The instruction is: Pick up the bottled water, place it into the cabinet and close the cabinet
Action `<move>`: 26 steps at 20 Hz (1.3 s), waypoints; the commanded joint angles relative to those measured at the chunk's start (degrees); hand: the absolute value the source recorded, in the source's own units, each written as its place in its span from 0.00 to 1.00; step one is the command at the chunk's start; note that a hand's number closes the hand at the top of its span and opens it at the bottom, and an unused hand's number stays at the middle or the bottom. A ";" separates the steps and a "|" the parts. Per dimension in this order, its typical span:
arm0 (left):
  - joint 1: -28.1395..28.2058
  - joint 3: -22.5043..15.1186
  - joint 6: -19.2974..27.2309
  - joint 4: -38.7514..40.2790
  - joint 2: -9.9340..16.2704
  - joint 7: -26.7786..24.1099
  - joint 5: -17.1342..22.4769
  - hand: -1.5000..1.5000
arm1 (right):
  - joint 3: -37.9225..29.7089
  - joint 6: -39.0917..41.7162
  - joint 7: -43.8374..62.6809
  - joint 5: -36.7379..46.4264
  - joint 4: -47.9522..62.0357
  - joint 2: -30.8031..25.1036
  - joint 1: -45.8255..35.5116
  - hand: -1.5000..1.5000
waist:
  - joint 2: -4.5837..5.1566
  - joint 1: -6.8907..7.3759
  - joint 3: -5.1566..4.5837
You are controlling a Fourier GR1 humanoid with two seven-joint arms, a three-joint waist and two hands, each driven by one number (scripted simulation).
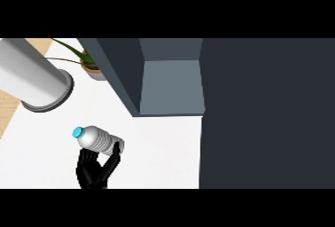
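- The bottled water [97,138] was held tilted over the white worktop [157,150], near left, its cap pointing far-left.
- One hand [96,170], fingers curled, held its base; which hand it was, I could not tell.
- Carrying the bottle to the open cabinet [171,86] should come next.

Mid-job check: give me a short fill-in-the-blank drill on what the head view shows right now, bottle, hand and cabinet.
1. The cap of the bottled water is coloured ____.
2. The black hand touching the bottle comes in from the view's ____ edge.
3. The cabinet stands ____, its inside showing.
4. Left of the cabinet, at the counter's back, stands a potted ____.

Missing words: blue; lower; open; plant
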 commanded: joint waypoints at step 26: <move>-5.15 -17.62 -13.15 -14.14 2.98 20.48 -10.15 1.00 | -1.23 1.16 0.60 -2.42 -4.35 -0.20 2.30 0.00 | 0.06 0.75 -0.54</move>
